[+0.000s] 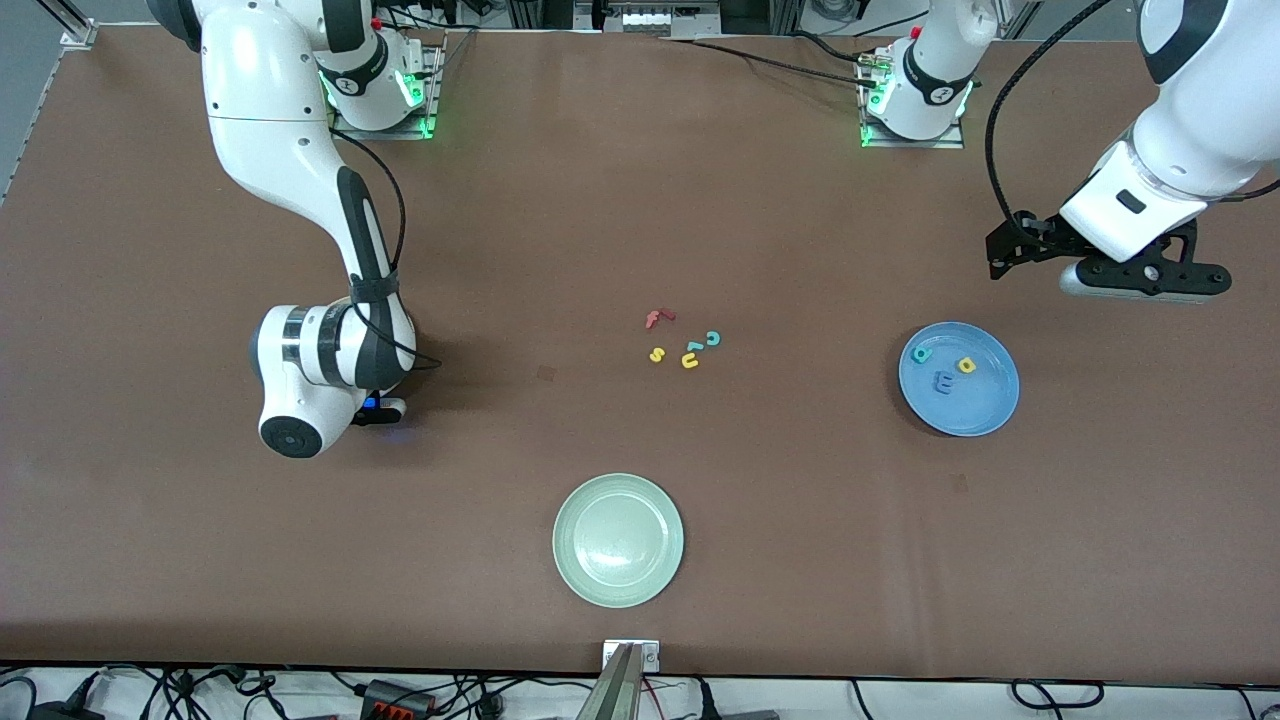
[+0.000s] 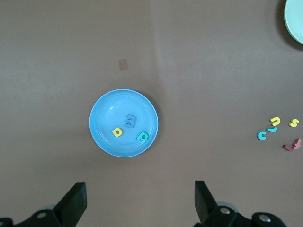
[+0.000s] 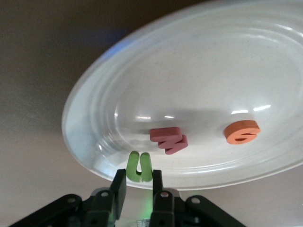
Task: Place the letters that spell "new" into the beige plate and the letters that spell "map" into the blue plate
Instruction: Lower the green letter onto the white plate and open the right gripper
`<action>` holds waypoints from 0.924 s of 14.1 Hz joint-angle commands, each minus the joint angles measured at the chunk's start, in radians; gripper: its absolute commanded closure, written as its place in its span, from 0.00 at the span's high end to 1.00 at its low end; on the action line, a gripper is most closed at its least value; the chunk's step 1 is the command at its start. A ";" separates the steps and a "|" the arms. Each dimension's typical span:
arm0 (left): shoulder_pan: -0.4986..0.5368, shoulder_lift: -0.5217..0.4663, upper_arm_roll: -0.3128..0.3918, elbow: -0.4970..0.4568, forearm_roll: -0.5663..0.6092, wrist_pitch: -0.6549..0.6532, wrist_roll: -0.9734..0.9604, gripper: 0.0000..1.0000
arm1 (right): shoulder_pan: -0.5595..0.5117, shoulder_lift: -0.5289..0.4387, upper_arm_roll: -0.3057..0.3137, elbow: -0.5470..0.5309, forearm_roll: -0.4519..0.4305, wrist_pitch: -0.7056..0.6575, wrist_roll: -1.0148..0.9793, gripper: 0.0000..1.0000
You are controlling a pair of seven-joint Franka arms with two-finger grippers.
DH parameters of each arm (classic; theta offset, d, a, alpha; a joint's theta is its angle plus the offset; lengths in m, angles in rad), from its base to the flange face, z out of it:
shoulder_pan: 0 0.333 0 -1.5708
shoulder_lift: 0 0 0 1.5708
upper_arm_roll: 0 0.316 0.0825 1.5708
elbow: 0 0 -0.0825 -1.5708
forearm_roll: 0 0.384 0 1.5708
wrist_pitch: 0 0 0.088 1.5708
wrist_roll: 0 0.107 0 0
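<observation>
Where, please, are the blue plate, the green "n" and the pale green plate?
blue plate [image 1: 978, 412]: front view, bare part nearest the camera.
green "n" [image 3: 139, 167]: right wrist view, its middle, between the hand's fingers.
pale green plate [image 1: 618, 540]: front view, bare centre.

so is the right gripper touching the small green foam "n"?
Touching. The right wrist view shows the green "n" pinched between the right gripper fingers, at the beige plate's rim.

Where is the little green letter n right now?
In the right wrist view, the small green foam letter "n" sits between the right tool's fingers, over the rim of the round beige plate, near the red-pink "w".
</observation>
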 commanded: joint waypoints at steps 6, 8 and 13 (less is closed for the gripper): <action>0.013 -0.019 -0.007 -0.006 -0.021 -0.018 0.009 1.00 | 0.028 -0.115 -0.068 0.065 0.022 0.009 0.096 1.00; 0.013 -0.019 -0.008 -0.006 -0.015 -0.016 0.016 1.00 | 0.030 -0.149 -0.100 0.121 0.021 -0.003 0.109 1.00; 0.013 -0.021 -0.010 -0.006 -0.016 -0.018 0.016 1.00 | 0.025 -0.262 -0.146 0.174 0.019 -0.006 0.083 1.00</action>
